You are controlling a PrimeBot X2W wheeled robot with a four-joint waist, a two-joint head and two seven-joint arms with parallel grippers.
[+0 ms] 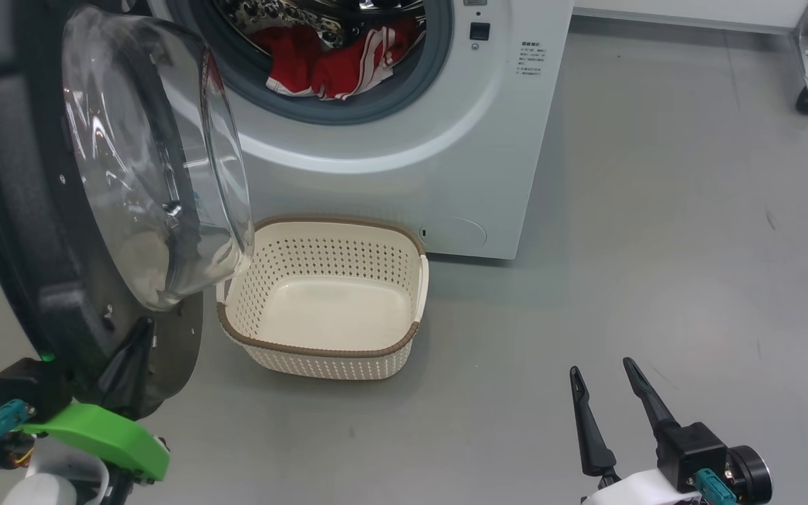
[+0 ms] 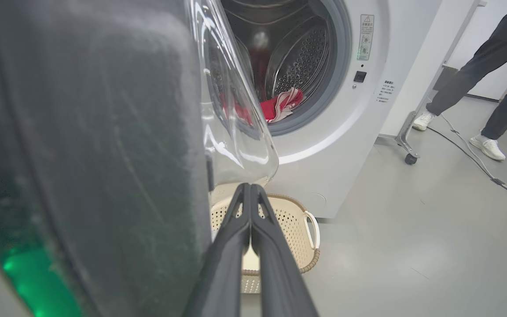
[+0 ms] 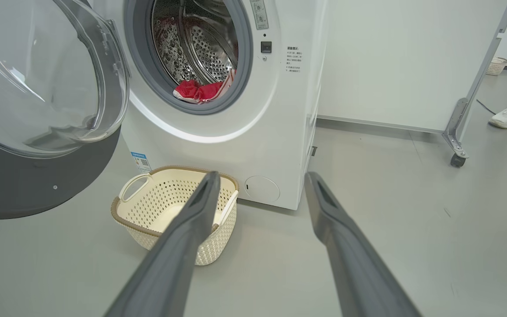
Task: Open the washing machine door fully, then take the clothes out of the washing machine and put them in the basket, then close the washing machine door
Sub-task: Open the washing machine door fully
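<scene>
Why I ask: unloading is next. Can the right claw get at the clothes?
Probably yes: the right claw is open, the door stands aside to its left, the clothes lie unobstructed ahead.

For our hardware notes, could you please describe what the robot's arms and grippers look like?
The left gripper and right gripper each have two long, tapering dark fingers on a black block. A bright green bracket sits at the left wrist, teal connectors at both wrists; the forearm shells are white.
</scene>
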